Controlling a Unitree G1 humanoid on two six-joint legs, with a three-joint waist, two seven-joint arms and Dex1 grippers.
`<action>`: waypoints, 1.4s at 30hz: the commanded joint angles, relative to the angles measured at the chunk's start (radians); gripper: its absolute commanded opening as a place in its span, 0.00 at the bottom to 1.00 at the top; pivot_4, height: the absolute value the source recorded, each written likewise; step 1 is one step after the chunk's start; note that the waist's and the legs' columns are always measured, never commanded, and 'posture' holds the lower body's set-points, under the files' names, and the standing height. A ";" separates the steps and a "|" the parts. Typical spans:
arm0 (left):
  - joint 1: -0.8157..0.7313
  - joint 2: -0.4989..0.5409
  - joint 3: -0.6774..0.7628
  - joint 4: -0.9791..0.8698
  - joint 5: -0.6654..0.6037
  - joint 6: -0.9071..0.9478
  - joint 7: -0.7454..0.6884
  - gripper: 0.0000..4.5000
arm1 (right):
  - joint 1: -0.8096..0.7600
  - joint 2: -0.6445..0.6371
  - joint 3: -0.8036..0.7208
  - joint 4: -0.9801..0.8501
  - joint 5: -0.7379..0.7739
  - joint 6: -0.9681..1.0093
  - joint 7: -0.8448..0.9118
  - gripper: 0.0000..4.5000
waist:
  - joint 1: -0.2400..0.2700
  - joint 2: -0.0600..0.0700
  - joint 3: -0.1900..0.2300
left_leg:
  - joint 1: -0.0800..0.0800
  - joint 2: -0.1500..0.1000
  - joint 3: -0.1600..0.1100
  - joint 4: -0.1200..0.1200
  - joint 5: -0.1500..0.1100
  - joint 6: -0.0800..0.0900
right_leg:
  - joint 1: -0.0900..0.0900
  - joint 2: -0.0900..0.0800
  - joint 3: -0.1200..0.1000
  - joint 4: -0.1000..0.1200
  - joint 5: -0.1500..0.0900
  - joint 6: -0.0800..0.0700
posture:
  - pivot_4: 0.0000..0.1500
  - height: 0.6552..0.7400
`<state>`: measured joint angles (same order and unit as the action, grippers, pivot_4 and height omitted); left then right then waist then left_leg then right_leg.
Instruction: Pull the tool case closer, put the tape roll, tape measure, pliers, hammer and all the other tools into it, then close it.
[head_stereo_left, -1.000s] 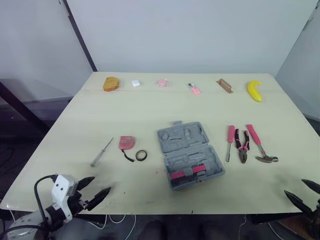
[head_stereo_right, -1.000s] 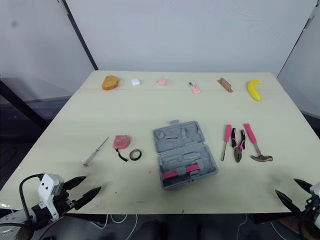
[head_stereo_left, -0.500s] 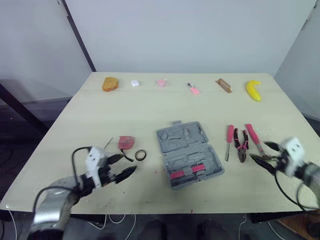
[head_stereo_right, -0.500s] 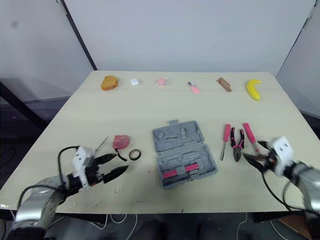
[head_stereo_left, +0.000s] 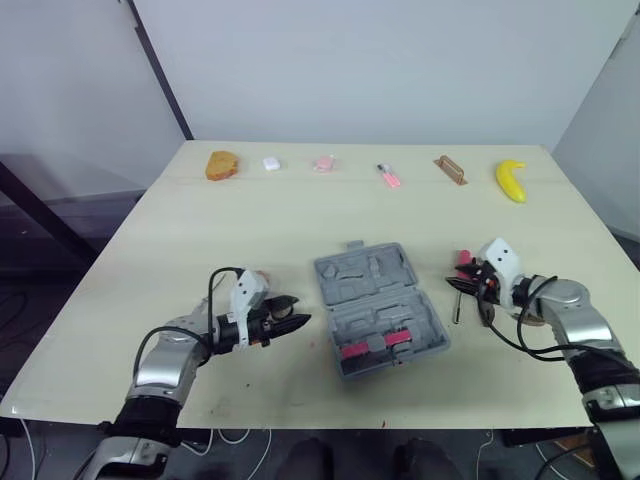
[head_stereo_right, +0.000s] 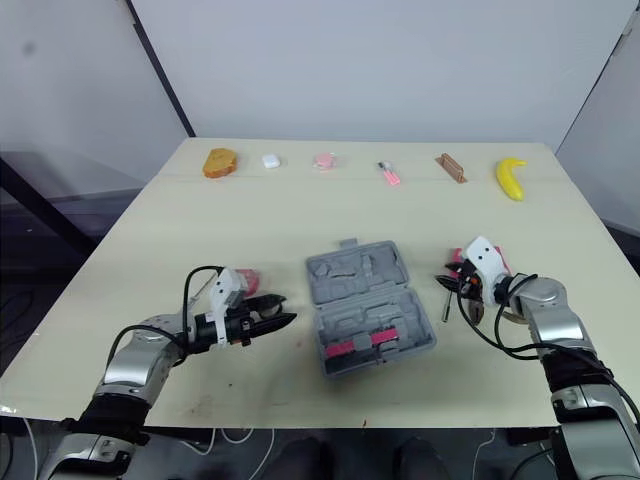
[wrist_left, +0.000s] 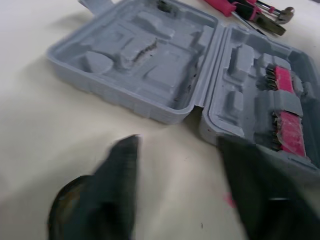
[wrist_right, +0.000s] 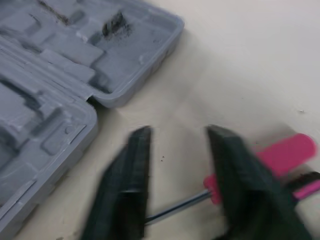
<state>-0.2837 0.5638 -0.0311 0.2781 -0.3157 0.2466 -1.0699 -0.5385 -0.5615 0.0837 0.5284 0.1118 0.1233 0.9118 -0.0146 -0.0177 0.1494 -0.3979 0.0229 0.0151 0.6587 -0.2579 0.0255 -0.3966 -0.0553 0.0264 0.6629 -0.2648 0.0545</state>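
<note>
The grey tool case (head_stereo_left: 380, 310) lies open at the table's middle, with pink bits in its near half. My left gripper (head_stereo_left: 298, 322) is just left of the case, fingers apart. The black tape roll (wrist_left: 67, 202) lies by one finger. The red tape measure (head_stereo_right: 245, 275) peeks out behind that wrist. My right gripper (head_stereo_left: 462, 287) is to the right of the case, over the pink-handled screwdriver (wrist_right: 287, 152), fingers apart on either side of its shaft. The pliers (wrist_left: 255, 12) and hammer (wrist_left: 285, 12) lie beside the screwdriver.
Along the table's far edge sit a brown bun-like item (head_stereo_left: 222, 165), a small white object (head_stereo_left: 271, 164), a pink object (head_stereo_left: 323, 164), a pink clip (head_stereo_left: 388, 177), a wooden block (head_stereo_left: 449, 170) and a banana (head_stereo_left: 510, 181).
Both arms came in from the table's near edge: the left to the tape roll by the case, the right to the pink screwdriver. Both pairs of fingers look narrower than before.
</note>
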 joint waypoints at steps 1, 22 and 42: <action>-0.039 0.000 -0.026 0.025 0.019 -0.002 -0.027 0.19 | -0.054 0.012 0.039 0.049 -0.052 -0.058 0.012 0.00 | -0.001 0.000 0.000 | 0.000 0.000 0.000 0.000 0.000 0.000 | 0.000 0.000 0.000 0.000 0.000 0.000 | 1.00 1.00; -0.185 -0.054 -0.077 0.236 0.089 -0.036 -0.103 0.01 | -0.125 0.108 0.106 0.174 -0.141 -0.151 0.055 0.00 | -0.002 0.000 0.000 | 0.000 0.000 -0.001 0.001 0.000 0.000 | 0.000 0.000 0.000 0.001 0.000 0.000 | 1.00 1.00; -0.214 -0.093 -0.102 0.287 0.131 -0.064 -0.117 0.01 | -0.091 0.112 0.113 0.126 -0.137 -0.138 0.103 0.00 | -0.005 0.000 0.000 | 0.000 0.000 -0.001 0.001 0.000 0.000 | 0.000 0.000 0.000 0.001 0.000 0.000 | 1.00 1.00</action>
<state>-0.4770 0.4801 -0.1263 0.5537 -0.1907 0.2048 -1.1772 -0.6369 -0.4529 0.1987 0.7025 -0.0390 -0.0094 0.9943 -0.0200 -0.0174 0.1496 -0.3981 0.0229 0.0145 0.6602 -0.2578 0.0254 -0.3966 -0.0549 0.0262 0.6643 -0.2647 0.0546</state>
